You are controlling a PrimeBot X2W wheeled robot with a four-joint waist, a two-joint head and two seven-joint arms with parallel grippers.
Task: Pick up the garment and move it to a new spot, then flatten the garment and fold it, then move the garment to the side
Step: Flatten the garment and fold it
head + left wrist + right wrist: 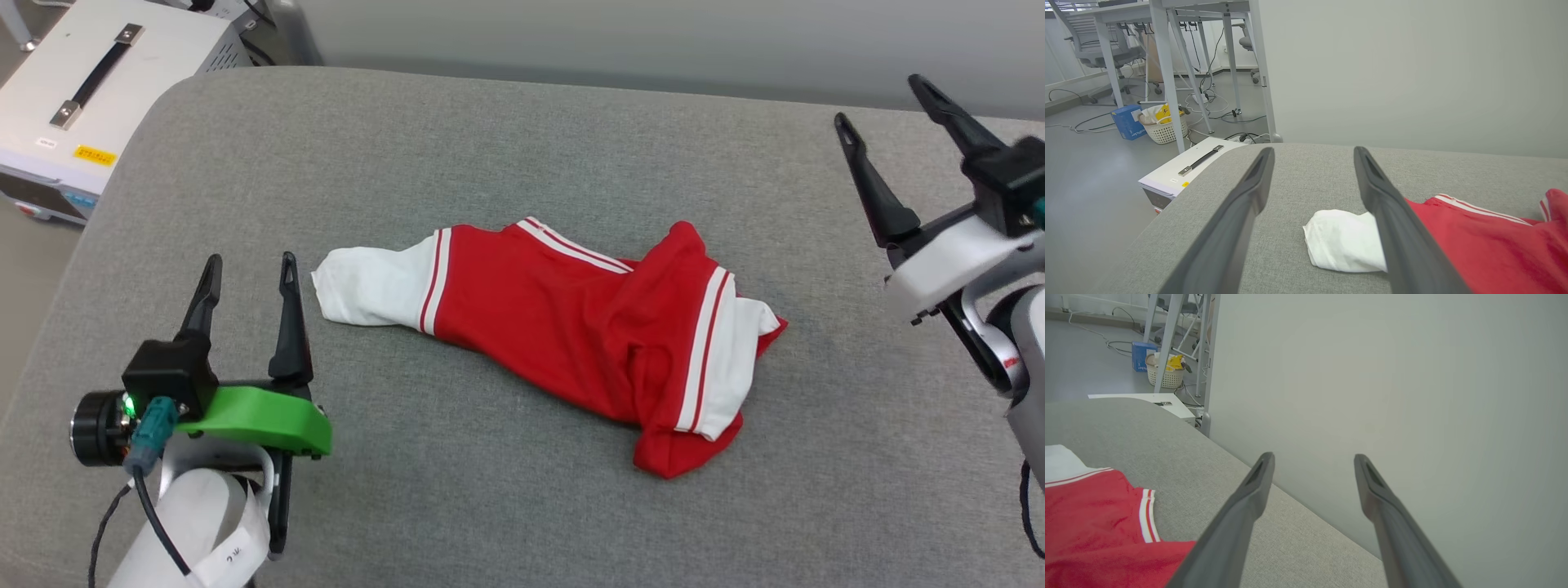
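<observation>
1. Left fingers (287,327) stand spread wide and empty, well above the grey fabric-topped counter (490,506). The right fingers (873,192), just as wide and empty, are raised well off at the other side.
2. Between the two pairs lies the red T-shirt (571,327), bunched and creased. One white sleeve (1339,241) sits just ahead of the left fingers' tips, and the other is folded across the body nearer the right fingers.
3. The pick-up appears to be the step in hand, with no fabric gripped yet. The next move likely calls for a pair of fingers to drop onto a raised fold and close on it.
4. Beyond the left fingers, off the counter's rounded corner, a white equipment case (90,90) sits on the floor. Farther off are desk legs, loose cables, a woven basket (1163,128) and a blue box (1126,120). A plain pale wall faces both pairs.
</observation>
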